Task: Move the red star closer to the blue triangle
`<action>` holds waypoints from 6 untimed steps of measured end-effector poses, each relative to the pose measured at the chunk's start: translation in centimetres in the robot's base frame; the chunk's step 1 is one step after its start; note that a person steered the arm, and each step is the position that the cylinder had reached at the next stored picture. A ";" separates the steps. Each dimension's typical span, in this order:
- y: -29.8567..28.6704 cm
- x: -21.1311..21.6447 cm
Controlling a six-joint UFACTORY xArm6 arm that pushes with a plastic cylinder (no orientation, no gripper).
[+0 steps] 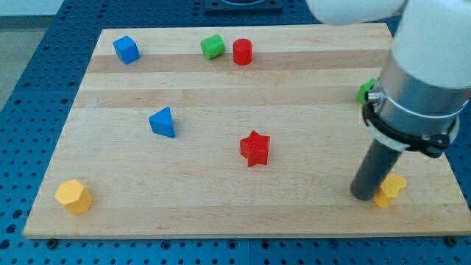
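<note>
Dark and straight, my tip (364, 196) rested on the wooden board (221, 213); being a bare rod, it held nothing and stood just beside a yellow block (389, 190), apparently touching its left side. The red star (255, 149) lay well apart from my tip, toward the view's left and a little higher. Farther left of the star sat the blue triangle (163, 122), apart from it. Behind the arm, above my tip, a green block (366, 90) peeked out, mostly hidden.
</note>
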State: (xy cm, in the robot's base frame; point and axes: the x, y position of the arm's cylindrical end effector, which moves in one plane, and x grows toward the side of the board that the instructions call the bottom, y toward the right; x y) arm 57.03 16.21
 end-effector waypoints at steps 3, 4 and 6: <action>1.6 -0.1; -2.3 -1.4; -11.7 -5.2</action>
State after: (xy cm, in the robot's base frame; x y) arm 51.81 4.53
